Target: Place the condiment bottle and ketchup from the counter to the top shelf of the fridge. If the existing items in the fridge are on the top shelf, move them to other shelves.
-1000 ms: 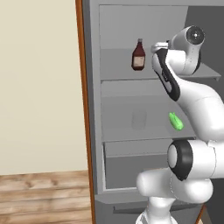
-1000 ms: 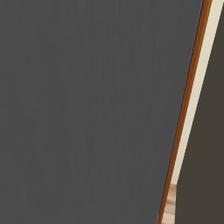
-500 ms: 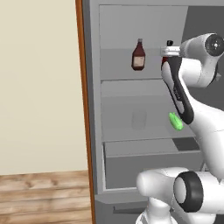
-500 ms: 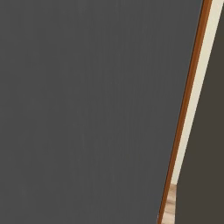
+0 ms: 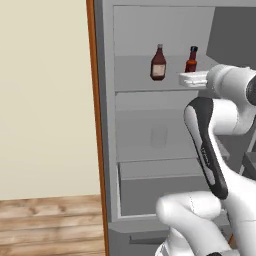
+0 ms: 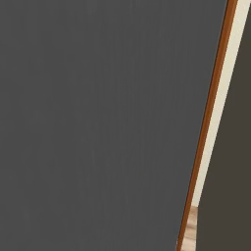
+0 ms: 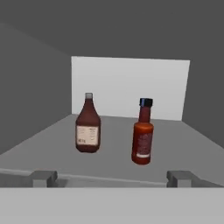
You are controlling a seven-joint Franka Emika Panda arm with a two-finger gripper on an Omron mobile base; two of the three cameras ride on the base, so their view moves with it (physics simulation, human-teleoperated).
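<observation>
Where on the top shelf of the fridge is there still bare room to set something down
The top shelf is bare left of the ketchup, out to the side wall, and right of the condiment bottle. There is also a strip behind both bottles, before the back wall. Only the gap between the two bottles is tight. The open gripper sits at the front edge.

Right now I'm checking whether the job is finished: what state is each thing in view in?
ketchup: upright on the top shelf, free.
condiment bottle: upright on the same shelf, beside the ketchup, apart from it.
fridge: open, inside showing.
gripper: open, holding nothing, short of both bottles.
</observation>
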